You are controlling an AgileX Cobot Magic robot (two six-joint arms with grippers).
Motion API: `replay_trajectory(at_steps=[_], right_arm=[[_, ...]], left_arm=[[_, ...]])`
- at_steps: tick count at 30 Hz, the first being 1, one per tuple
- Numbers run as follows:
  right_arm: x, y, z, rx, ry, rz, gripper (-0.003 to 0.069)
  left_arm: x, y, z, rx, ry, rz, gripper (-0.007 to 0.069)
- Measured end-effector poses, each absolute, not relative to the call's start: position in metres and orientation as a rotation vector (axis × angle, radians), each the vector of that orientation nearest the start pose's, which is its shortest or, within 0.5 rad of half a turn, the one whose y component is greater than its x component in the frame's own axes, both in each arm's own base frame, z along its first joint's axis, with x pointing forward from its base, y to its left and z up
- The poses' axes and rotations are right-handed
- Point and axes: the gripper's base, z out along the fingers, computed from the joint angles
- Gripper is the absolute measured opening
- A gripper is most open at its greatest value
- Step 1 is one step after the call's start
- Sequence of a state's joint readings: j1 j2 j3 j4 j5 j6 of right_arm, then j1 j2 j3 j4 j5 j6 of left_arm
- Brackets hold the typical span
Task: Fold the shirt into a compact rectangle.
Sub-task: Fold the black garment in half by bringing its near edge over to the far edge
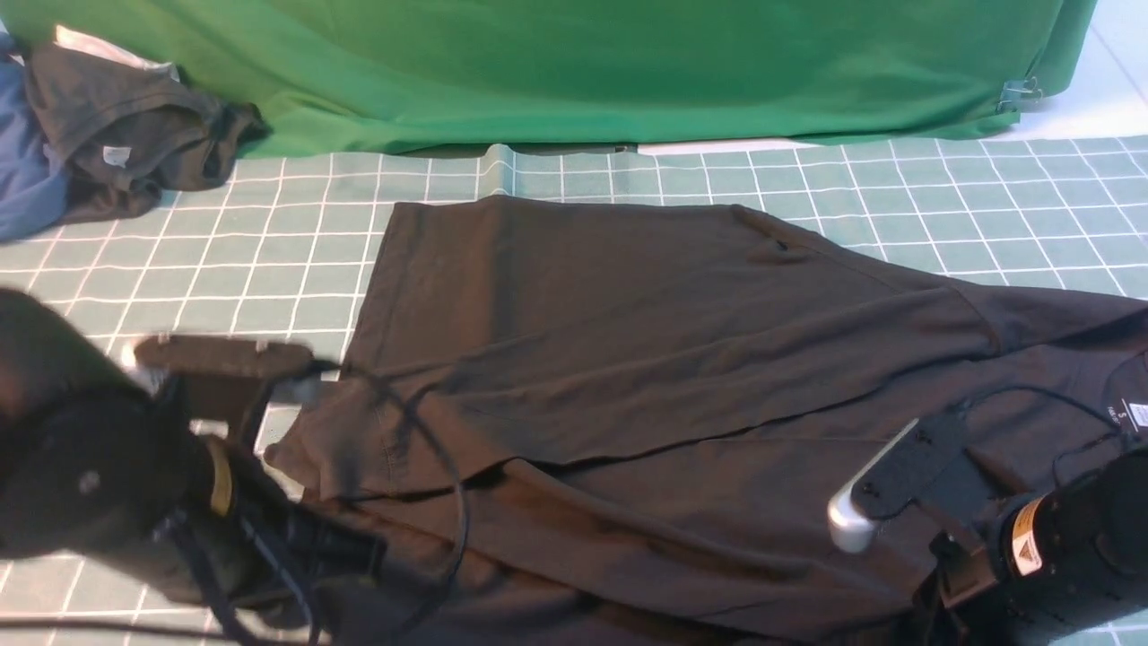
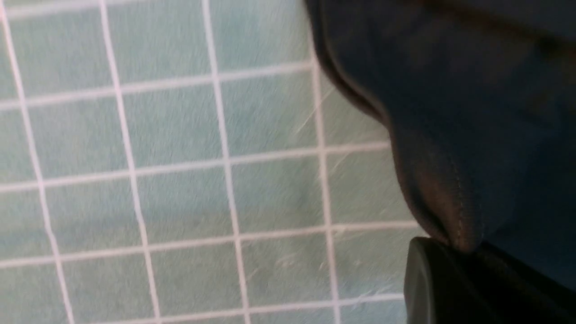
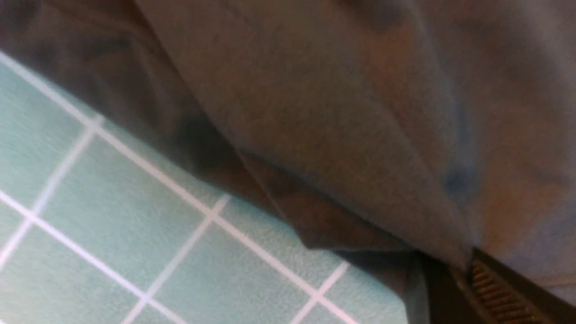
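Your left gripper (image 2: 465, 254) is clamped on the stitched hem at the left corner of the black T-shirt (image 1: 646, 359). Behind it, far left, a dark grey garment (image 1: 126, 126) lies bunched against a blue garment (image 1: 22, 170), well apart from the shirt. That shirt sprawls across the middle of the grid mat (image 1: 224, 260), partly folded. Your right gripper (image 3: 468, 267) is pinched together on a fold at its near right edge.
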State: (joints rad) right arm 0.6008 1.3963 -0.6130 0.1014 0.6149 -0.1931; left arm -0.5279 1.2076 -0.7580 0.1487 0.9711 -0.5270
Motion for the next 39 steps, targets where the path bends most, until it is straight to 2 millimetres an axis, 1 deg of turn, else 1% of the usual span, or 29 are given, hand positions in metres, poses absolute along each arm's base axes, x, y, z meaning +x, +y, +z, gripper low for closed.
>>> replay_trajectory(at_steps=[1,4,7,8,9,11,12,14,16,18,19,23,26,27,28,31,33,34,36,37,38,39], right_arm=[[0.181,0.130,0.183,-1.022,2.700,0.176,0.0032],[0.185,0.133,0.190,-1.027,2.683,0.173,0.0032],[0.197,0.134,0.204,-0.996,2.658,0.173,0.0030],[0.200,0.133,0.207,-0.980,2.656,0.173,0.0030],[0.210,0.128,0.215,-0.925,2.649,0.169,0.0031],[0.215,0.125,0.220,-0.899,2.643,0.165,0.0031],[0.225,0.119,0.228,-0.858,2.630,0.158,0.0031],[0.230,0.116,0.233,-0.839,2.622,0.154,0.0031],[0.245,0.110,0.245,-0.801,2.611,0.145,0.0031],[0.256,0.108,0.252,-0.773,2.609,0.142,0.0031],[0.264,0.107,0.254,-0.762,2.611,0.139,0.0031],[0.293,0.105,0.255,-0.737,2.635,0.127,0.0031],[0.319,0.106,0.254,-0.728,2.642,0.119,0.0030],[0.321,0.106,0.253,-0.730,2.647,0.117,0.0030],[0.331,0.107,0.252,-0.730,2.642,0.114,0.0030],[0.356,0.106,0.254,-0.712,2.633,0.107,0.0030],[0.370,0.105,0.255,-0.699,2.624,0.103,0.0030],[0.382,0.105,0.255,-0.688,2.617,0.101,0.0030],[0.400,0.105,0.256,-0.680,2.602,0.095,0.0030],[0.401,0.104,0.254,-0.681,2.608,0.095,0.0030],[0.411,0.105,0.254,-0.676,2.597,0.093,0.0030],[0.421,0.106,0.249,-0.673,2.600,0.092,0.0030]], left_arm=[[0.183,-0.093,0.254,0.102,2.834,-0.019,0.0011],[0.189,-0.093,0.265,0.098,2.795,-0.015,0.0011],[0.200,-0.085,0.279,0.002,2.749,-0.036,0.0011],[0.202,-0.083,0.281,-0.016,2.744,-0.041,0.0011],[0.211,-0.076,0.290,-0.079,2.715,-0.073,0.0011],[0.216,-0.073,0.294,-0.097,2.705,-0.092,0.0011],[0.227,-0.068,0.298,-0.129,2.696,-0.124,0.0011],[0.233,-0.066,0.299,-0.150,2.694,-0.142,0.0011],[0.253,-0.060,0.299,-0.196,2.691,-0.173,0.0011],[0.265,-0.056,0.298,-0.239,2.692,-0.189,0.0011],[0.275,-0.053,0.298,-0.269,2.692,-0.203,0.0011],[0.307,-0.047,0.296,-0.320,2.693,-0.253,0.0011],[0.339,-0.046,0.292,-0.350,2.683,-0.286,0.0011],[0.340,-0.046,0.294,-0.349,2.676,-0.289,0.0011],[0.352,-0.046,0.291,-0.352,2.679,-0.289,0.0011],[0.381,-0.044,0.288,-0.374,2.672,-0.296,0.0011],[0.396,-0.042,0.290,-0.387,2.657,-0.308,0.0011],[0.405,-0.042,0.287,-0.390,2.655,-0.311,0.0011],[0.423,-0.041,0.284,-0.398,2.637,-0.317,0.0011],[0.425,-0.041,0.284,-0.398,2.635,-0.319,0.0011],[0.435,-0.039,0.282,-0.404,2.624,-0.323,0.0011],[0.444,-0.038,0.280,-0.407,2.619,-0.325,0.0011]])
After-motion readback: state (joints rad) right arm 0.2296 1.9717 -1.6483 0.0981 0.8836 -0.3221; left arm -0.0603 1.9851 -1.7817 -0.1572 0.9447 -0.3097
